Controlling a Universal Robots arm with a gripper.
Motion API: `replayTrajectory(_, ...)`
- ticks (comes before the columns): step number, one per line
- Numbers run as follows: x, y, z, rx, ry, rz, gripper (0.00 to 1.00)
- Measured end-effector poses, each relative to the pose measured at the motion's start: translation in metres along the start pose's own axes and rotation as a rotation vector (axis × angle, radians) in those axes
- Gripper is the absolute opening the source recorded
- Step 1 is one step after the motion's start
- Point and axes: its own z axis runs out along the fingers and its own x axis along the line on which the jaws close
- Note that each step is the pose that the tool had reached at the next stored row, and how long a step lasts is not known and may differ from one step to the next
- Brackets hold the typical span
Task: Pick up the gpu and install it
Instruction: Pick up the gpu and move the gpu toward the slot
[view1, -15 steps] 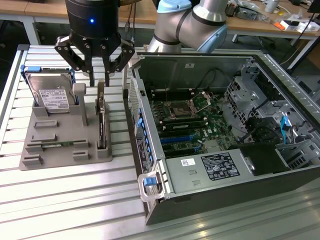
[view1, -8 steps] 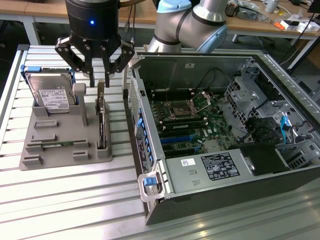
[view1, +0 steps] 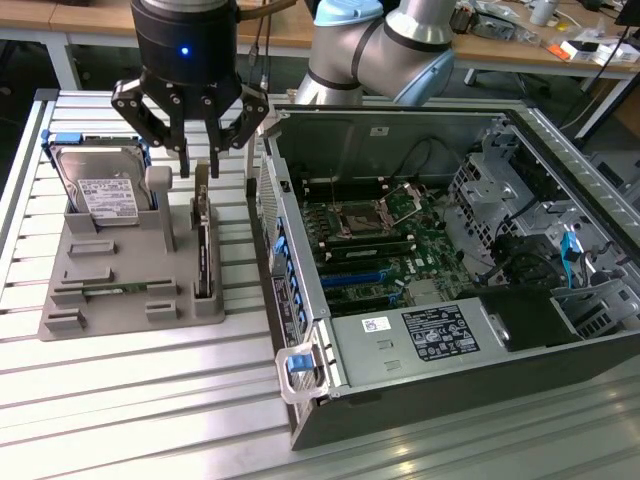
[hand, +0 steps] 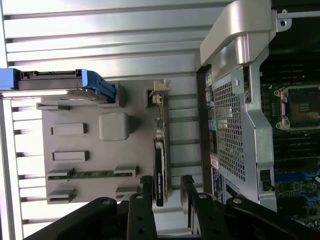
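Above the gpu, fingers apart, downward

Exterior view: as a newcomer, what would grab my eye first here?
The big black gripper hangs open right above the graphics card, a slim card standing on edge in a gray holder. At the exterior view's right lies an open computer case, its green circuit board laid bare.
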Motion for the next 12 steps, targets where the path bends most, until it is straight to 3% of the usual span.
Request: replayTrajectory(12,0.0001,-0.0002,0.0036,0.0,0.0,0.0,0.36)
